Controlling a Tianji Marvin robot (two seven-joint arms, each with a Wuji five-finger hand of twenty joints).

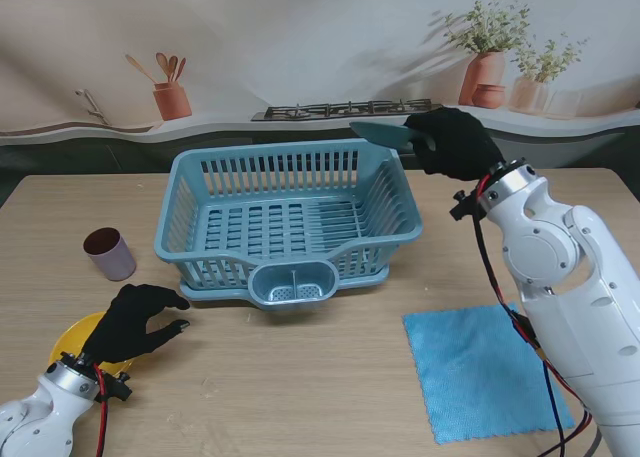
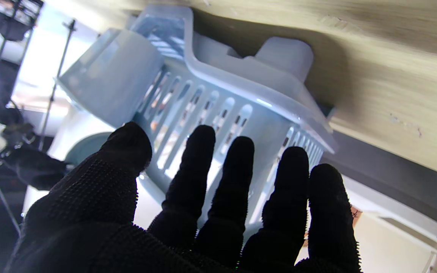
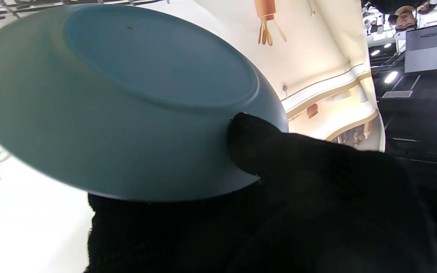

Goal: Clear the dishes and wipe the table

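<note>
- While the right hand [image 1: 455,142] holds the teal plate [image 1: 385,134] by its rim, thumb [image 3: 249,140] pressed on the underside, the plate hangs in the air over the far right corner of the dish rack [image 1: 285,222]. Only one edge is pinched; a slip here would drop the plate onto the rack wall or the desk [image 1: 300,397] behind it.
- Plate sits close to level. The rack's slots appear to want it on edge, so a poor tilt on lowering could leave it lying flat across the ribs or catching the rim of the rack.
- Left hand [image 1: 140,319] holds nothing, fingers [image 2: 199,163] spread, and hovers over the yellow plate [image 1: 82,333] at the near left of the desk. Whether it touches that plate cannot be told from the stand view.
- Yellow plate lies flat on the desk; a fingertip grip on so low an edge may skid it toward the desk's near edge rather than lift it.
- Maroon cup [image 1: 108,253] stands upright just beyond the left hand, to the left of the rack; a careless lift or swing toward the cup could knock it over.
- Blue cloth [image 1: 485,367] lies flat at the near right, beside the right arm; wiping is not yet begun, and dishes remain on the desk.
</note>
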